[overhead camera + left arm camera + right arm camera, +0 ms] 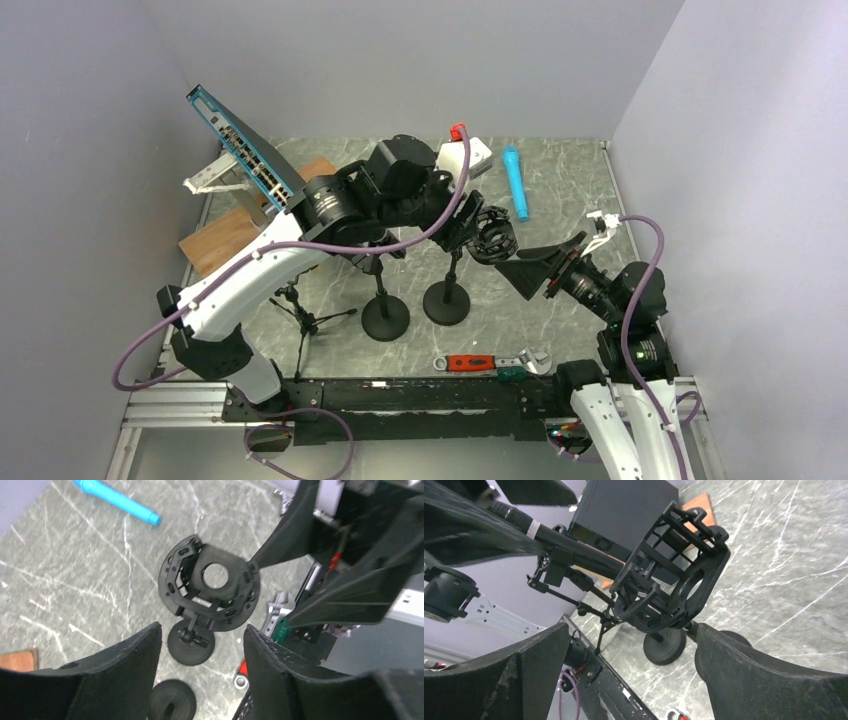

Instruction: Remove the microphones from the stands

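Note:
The blue microphone (516, 182) lies flat on the marble table behind the stand; in the left wrist view the microphone (117, 500) is at the top left. The stand's black shock mount (492, 240) is empty, with an open hole through its ring (210, 582), above its round base (447, 300). My left gripper (470, 225) hovers just left of and above the mount, open, and nothing is between its fingers (202, 630). My right gripper (535, 265) faces the mount (674, 575) from the right, open and empty (631, 630).
A second stand with a round base (385, 318) is beside the first. A small tripod (300, 310) stands at the left. A red-handled wrench (490, 362) lies near the front rail. A tilted network switch (245, 150), a wooden board (225, 240) and a white box (465, 157) are at the back.

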Robot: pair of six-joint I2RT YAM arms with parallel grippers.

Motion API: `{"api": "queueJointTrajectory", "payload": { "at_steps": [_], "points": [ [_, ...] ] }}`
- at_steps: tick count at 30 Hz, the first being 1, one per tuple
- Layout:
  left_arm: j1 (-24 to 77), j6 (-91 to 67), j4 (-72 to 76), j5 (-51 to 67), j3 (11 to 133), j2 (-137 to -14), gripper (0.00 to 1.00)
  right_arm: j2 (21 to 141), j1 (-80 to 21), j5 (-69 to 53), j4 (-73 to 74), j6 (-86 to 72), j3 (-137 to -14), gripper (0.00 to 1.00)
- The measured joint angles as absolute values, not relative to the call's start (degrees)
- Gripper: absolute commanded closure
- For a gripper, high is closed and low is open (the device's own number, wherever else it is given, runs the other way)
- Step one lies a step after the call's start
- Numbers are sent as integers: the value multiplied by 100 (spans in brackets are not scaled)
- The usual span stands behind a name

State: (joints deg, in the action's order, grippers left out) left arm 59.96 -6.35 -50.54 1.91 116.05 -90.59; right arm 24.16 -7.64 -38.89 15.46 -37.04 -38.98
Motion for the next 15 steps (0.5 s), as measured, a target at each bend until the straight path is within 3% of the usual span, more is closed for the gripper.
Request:
{"api": "queueJointTrajectory", "payload": {
  "at_steps": [5, 15],
  "points": [
    [5782, -513, -5404, 163, 11616, -9233, 57, 2392, -764, -3632, 1688, -3568, -4056, 0],
    [5662, -364, -5566, 237, 11596, -9445, 64, 2475, -764, -3496, 1798, -3378, -4139, 0]
  ]
}}
